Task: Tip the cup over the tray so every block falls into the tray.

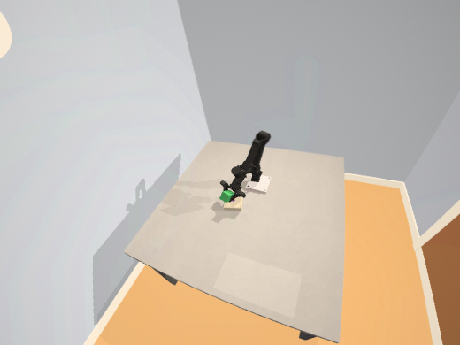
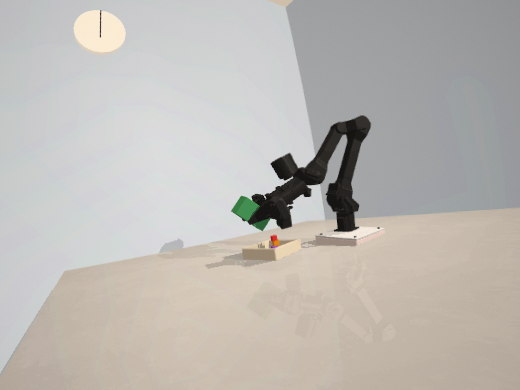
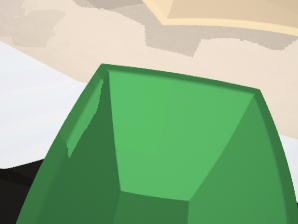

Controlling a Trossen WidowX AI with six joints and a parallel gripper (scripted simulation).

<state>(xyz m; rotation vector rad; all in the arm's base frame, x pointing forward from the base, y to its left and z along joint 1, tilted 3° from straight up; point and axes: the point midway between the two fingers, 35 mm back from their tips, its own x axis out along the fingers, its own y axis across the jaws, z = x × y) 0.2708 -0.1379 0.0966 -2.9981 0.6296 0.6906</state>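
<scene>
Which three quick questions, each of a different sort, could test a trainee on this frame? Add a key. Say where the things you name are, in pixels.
1. Multiple choice: what is the end effector (image 1: 235,199) (image 2: 267,220) doing? (a) standing open beside the cup, (b) gripping the cup, (c) gripping the tray.
2. True or false: the green cup (image 1: 226,195) (image 2: 244,207) (image 3: 175,125) stands upright on the table.
3. Fill in: in the exterior view, the red block (image 2: 273,238) shows directly above an ____ block at the tray (image 2: 260,254) (image 1: 233,208) (image 3: 225,25).

Key: 1 b; 2 false; 3 orange.
</scene>
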